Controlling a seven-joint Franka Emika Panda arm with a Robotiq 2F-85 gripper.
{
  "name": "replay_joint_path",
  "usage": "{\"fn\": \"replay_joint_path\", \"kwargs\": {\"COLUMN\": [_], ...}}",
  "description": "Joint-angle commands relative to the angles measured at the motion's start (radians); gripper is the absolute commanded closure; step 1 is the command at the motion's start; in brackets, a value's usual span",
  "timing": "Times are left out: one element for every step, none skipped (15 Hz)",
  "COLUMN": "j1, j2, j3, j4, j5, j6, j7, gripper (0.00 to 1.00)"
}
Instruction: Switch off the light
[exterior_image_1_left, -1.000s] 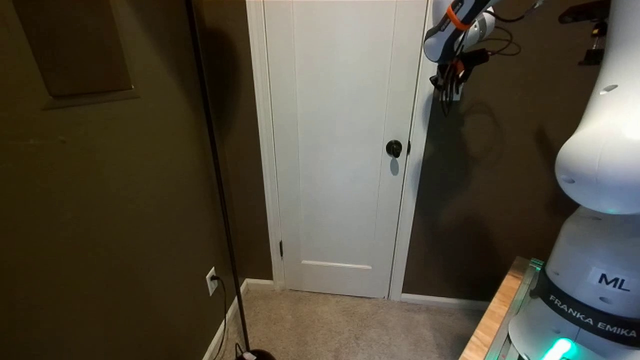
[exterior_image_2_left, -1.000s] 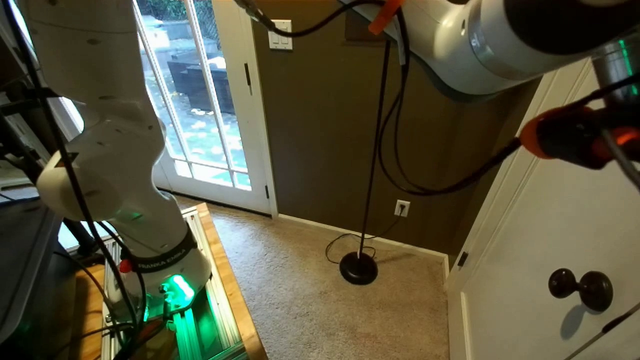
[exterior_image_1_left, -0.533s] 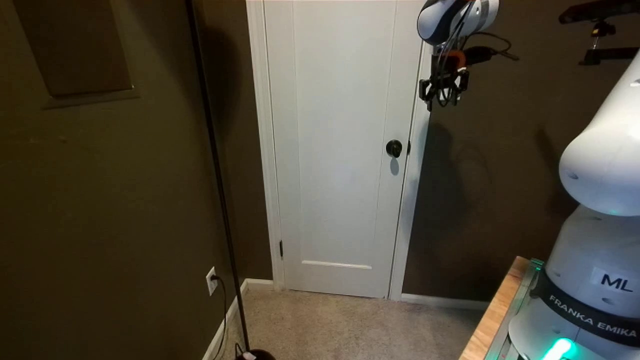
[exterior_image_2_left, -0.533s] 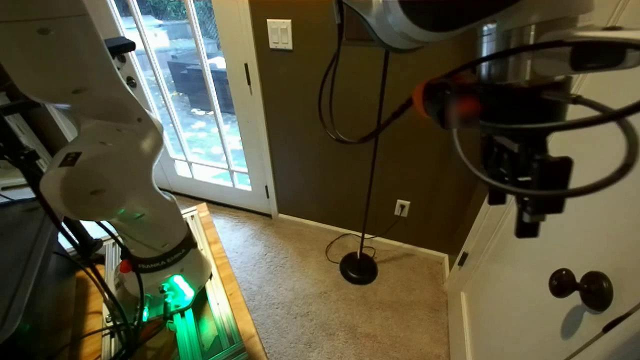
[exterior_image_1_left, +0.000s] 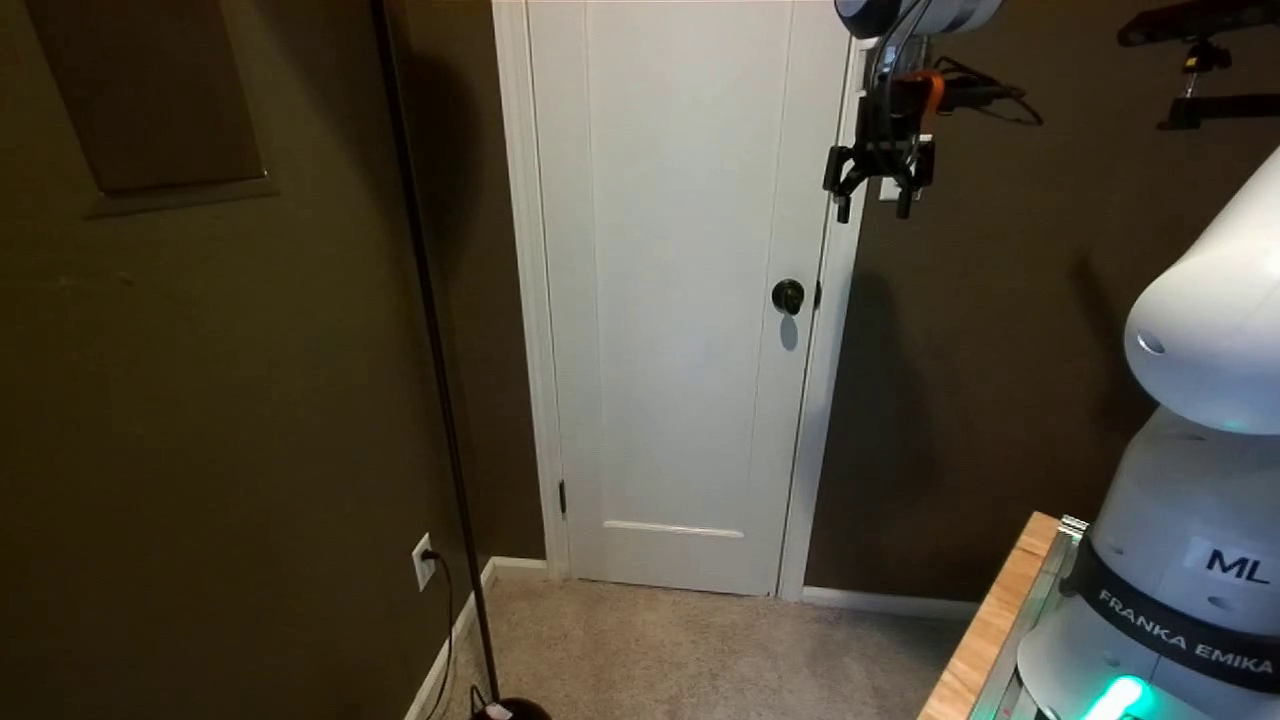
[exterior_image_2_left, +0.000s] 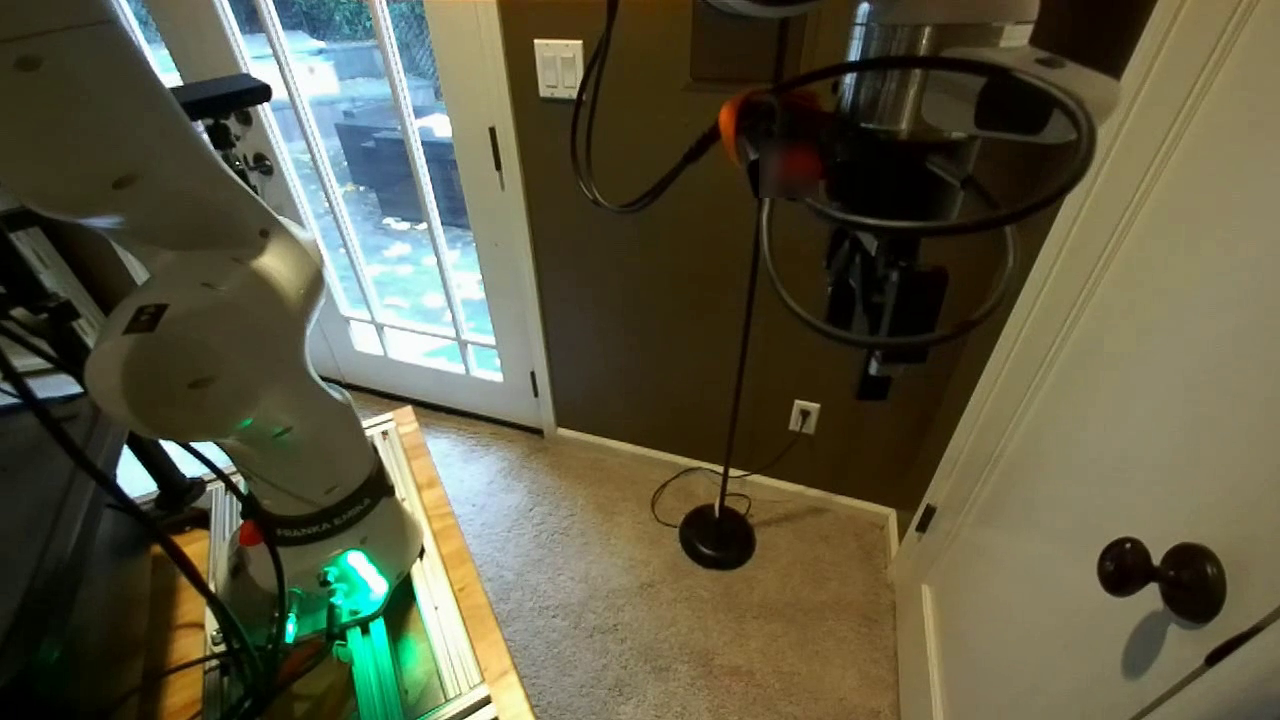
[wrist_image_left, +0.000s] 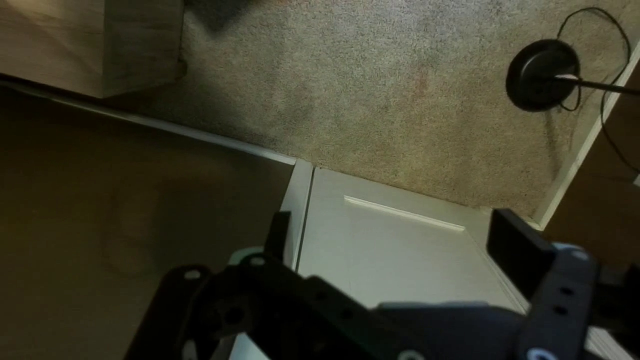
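Note:
On the brown wall right of the door frame, a small white wall plate (exterior_image_1_left: 887, 190) shows partly behind my gripper (exterior_image_1_left: 873, 212) in an exterior view; its switch cannot be made out. A second switch plate (exterior_image_2_left: 558, 70) with two rockers is mounted beside the glass door. The light itself is out of view; of the floor lamp only the black pole (exterior_image_2_left: 745, 330) and round base (exterior_image_2_left: 717, 536) appear. In the wrist view my gripper (wrist_image_left: 395, 240) is spread wide, its fingers pointing down with nothing between them. It hangs in the air and touches nothing visible.
The white door (exterior_image_1_left: 680, 300) with a dark knob (exterior_image_1_left: 788, 297) stands below and behind the gripper. A cable loop (exterior_image_2_left: 1080, 150) hangs around the wrist. The wooden robot table (exterior_image_2_left: 470, 580) and a wooden piece of furniture (wrist_image_left: 135, 45) stand on the carpet.
The gripper has come away from the wall plate and turned to point straight down. In an exterior view it has moved left into the picture. Its jaws have spread from narrow to wide.

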Motion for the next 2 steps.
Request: {"fn": "replay_joint_path", "kwargs": {"j1": [-0.006,-0.006], "j2": [0.002,0.002], "j3": [0.005,0.005], "j4": [0.001,-0.001], "j5": [0.002,0.003], "j6": [-0.003,-0.002], "j7": [-0.004,-0.005], "gripper": [0.00,0.00]}}
